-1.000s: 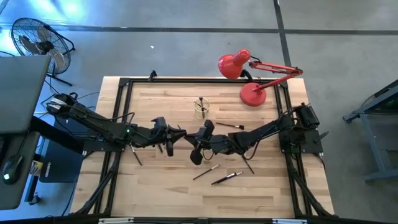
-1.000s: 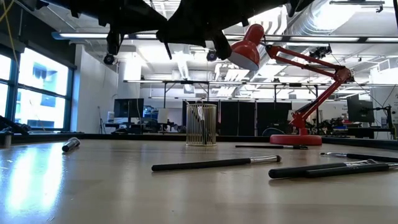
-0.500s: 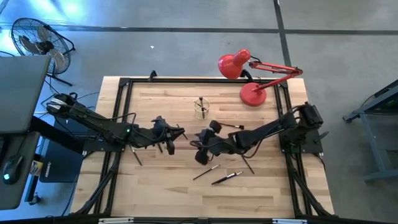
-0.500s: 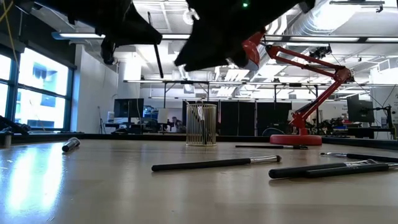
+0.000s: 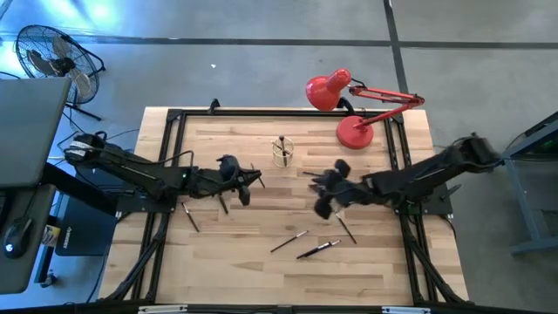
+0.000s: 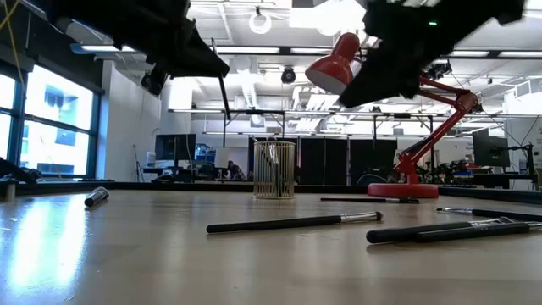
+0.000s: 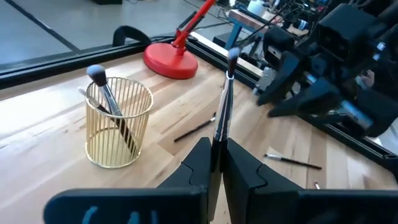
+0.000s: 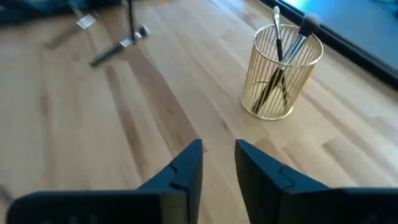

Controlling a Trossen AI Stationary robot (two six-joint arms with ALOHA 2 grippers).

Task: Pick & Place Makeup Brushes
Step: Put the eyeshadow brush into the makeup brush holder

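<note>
My left gripper [image 5: 247, 180] hovers left of the table's middle, shut on one makeup brush [image 7: 222, 106]. A gold wire cup [image 5: 282, 151] stands just beyond it toward the far edge, with two brushes [image 7: 112, 106] leaning inside. My right gripper [image 5: 323, 194] hangs open above the table, right of middle, nothing between its fingers [image 8: 186, 163]. Loose brushes lie flat on the wood near the front [image 5: 288, 242] [image 5: 316, 249], by the right arm [image 5: 346, 228] and by the left rail [image 5: 190, 218]. My left gripper pinches the brush's dark handle [image 7: 217, 140] between its two fingers. The rest of the brush sticks out past the fingertips, ending in its silver ferrule and bristle tip [image 7: 232, 57]. The brush is lifted clear of the table.
A red desk lamp [image 5: 353, 131] stands at the far right corner, its head [image 5: 327, 92] reaching over the far edge. Black frame rails [image 5: 174, 118] border the table. Bare wood lies between the cup and the left rail.
My right gripper has pulled back quickly from the table's middle toward the right edge, away from my left gripper. My left gripper, still holding the brush, has swung a little toward the far edge and the cup.
</note>
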